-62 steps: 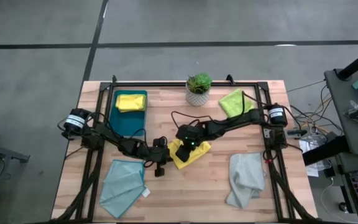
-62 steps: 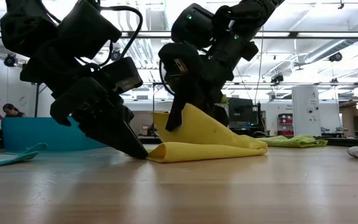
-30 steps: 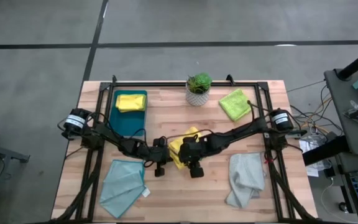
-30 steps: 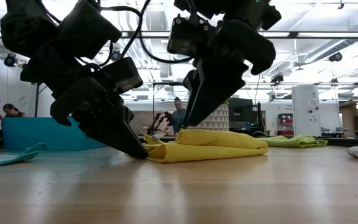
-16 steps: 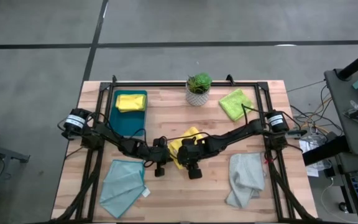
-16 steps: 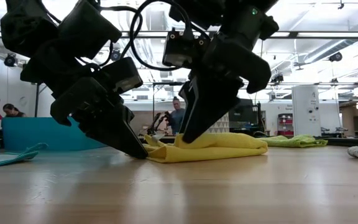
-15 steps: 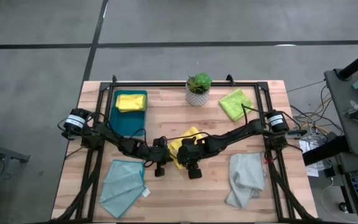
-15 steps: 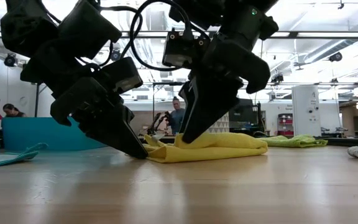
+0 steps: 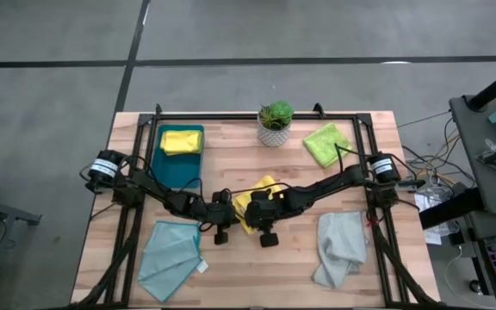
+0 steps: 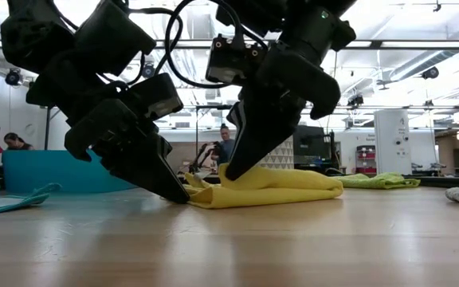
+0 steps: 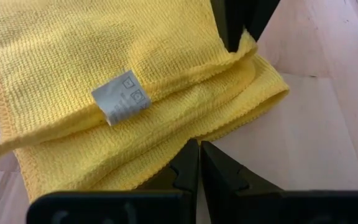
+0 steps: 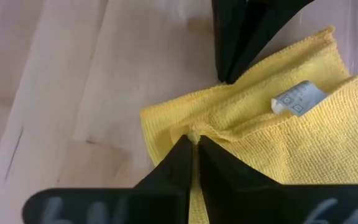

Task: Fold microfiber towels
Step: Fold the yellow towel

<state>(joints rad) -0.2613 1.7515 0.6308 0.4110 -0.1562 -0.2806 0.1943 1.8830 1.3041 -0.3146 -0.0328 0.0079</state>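
A folded yellow towel [image 9: 260,188] [image 10: 281,187] with a white tag [image 11: 120,98] lies flat at the table's middle. My left gripper [image 10: 182,196] [image 11: 195,148] is shut, its tips down at the towel's left edge. My right gripper [image 10: 228,171] [image 12: 192,140] is shut on the towel's top layer near its near corner. Lying flat are a light teal towel [image 9: 172,250] near left, a pale grey towel [image 9: 340,244] near right and a lime green towel [image 9: 326,143] far right. Another yellow towel [image 9: 181,140] lies in the tray. My left gripper presses its shut fingertips down on the yellow towel's left edge [image 11: 180,153], slanting down from the table's left. That edge lies flat on the table. My right gripper pinches a small pucker of the top layer [image 12: 194,132] between its two fingertips. The fingers slant down from the right. The pucker stands up a little [image 10: 231,169]; the remainder of the towel lies on the table.
A dark teal tray [image 9: 179,164] stands at the far left, a potted plant [image 9: 275,121] at the far middle. A black frame [image 9: 231,118] runs along the table's sides. People show in the room behind [image 10: 226,147]. Bare wood lies along the near edge [image 9: 257,275].
My right gripper has sunk slightly onto the yellow towel and shut on its top layer, drawing up a small peak of cloth. The towel's raised flap now lies folded down.
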